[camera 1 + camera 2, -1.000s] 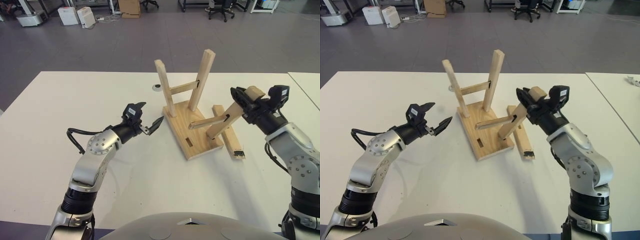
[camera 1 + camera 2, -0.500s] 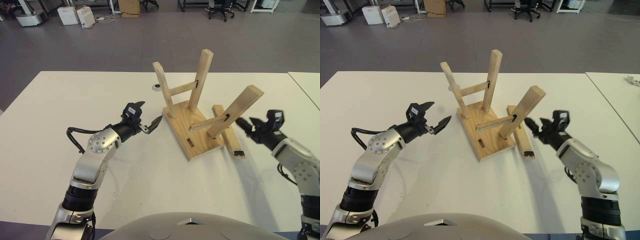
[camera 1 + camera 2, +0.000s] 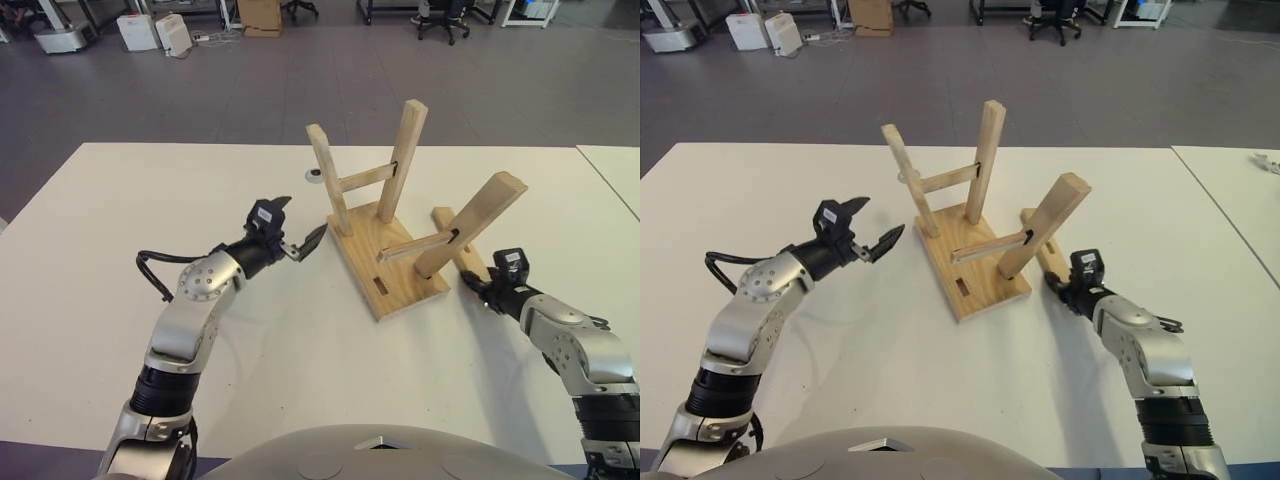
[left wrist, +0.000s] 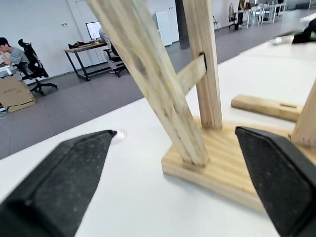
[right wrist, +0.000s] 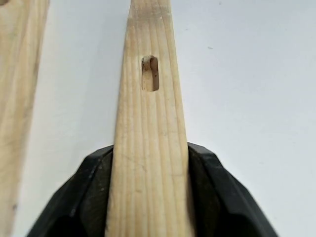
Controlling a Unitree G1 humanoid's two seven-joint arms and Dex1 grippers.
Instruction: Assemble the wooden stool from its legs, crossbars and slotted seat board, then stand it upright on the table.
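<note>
Right gripper (image 3: 478, 285) clamps the slotted pale-wood leg (image 5: 149, 148) (square-cut, grainy) beside the upturned wooden stool (image 3: 366, 238), toward the far edge of the white table (image 3: 150, 190); left gripper (image 3: 306, 217) gapes empty.

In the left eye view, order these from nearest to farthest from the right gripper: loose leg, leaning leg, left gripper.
1. loose leg, flat on the table, between the fingers of the right gripper.
2. leaning leg, standing tilted just beside it.
3. left gripper, far off on the robot's left.
</note>
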